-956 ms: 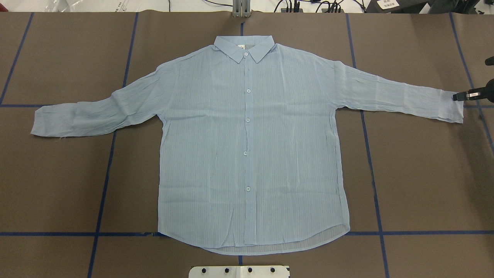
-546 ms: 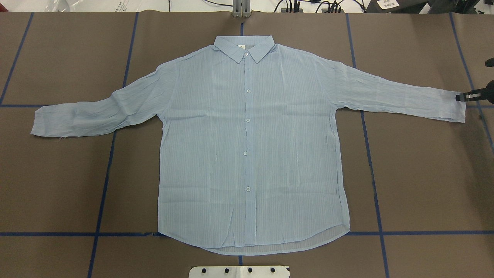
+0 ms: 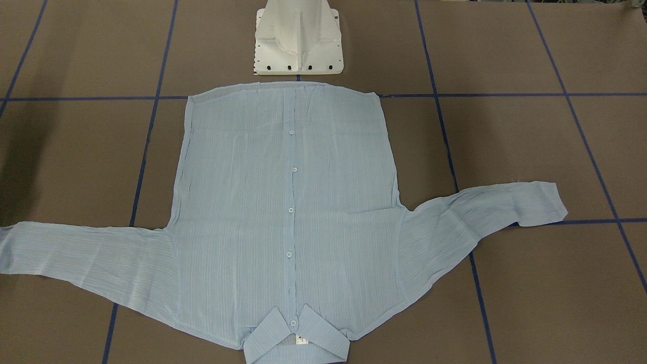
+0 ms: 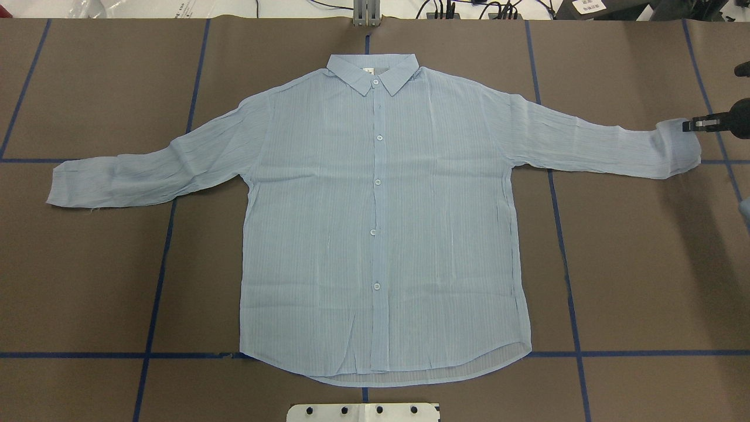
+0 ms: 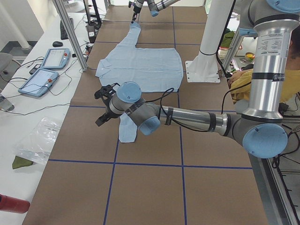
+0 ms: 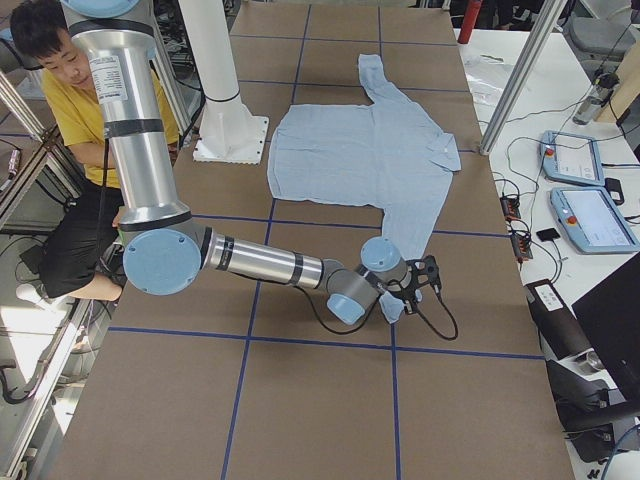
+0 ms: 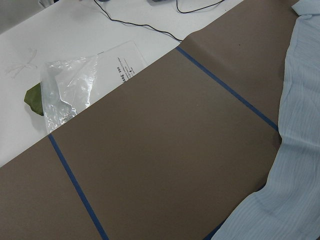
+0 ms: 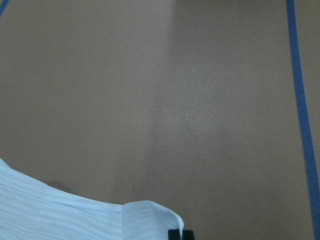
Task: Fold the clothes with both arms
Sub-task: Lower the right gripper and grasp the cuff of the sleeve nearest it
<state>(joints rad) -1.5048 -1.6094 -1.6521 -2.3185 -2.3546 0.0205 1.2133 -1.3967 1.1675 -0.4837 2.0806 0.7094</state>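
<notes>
The pale-blue button-up shirt (image 4: 375, 223) lies flat and buttoned on the brown table, collar at the far side. My right gripper (image 4: 694, 124) is shut on the right sleeve's cuff (image 4: 674, 146), which is raised and curled off the table. The same cuff (image 8: 145, 220) shows at the bottom of the right wrist view. The left sleeve (image 4: 117, 176) lies flat. My left gripper (image 5: 104, 105) hovers just beyond that sleeve's cuff (image 5: 127, 131). It appears only in the exterior left view, and it is open. The left wrist view shows the sleeve edge (image 7: 300, 150).
The white pedestal base (image 3: 298, 40) stands at the shirt's hem side. Blue tape lines cross the brown cover (image 4: 644, 264). A plastic bag (image 7: 75, 95) lies on the white bench past the table's far edge, near two tablets (image 5: 47, 70). A person in yellow (image 6: 70, 110) sits behind the robot.
My right gripper has moved toward the table's far side and lifted, with the right cuff in it. The cuff has risen and curled. The rest of the shirt has not moved.
</notes>
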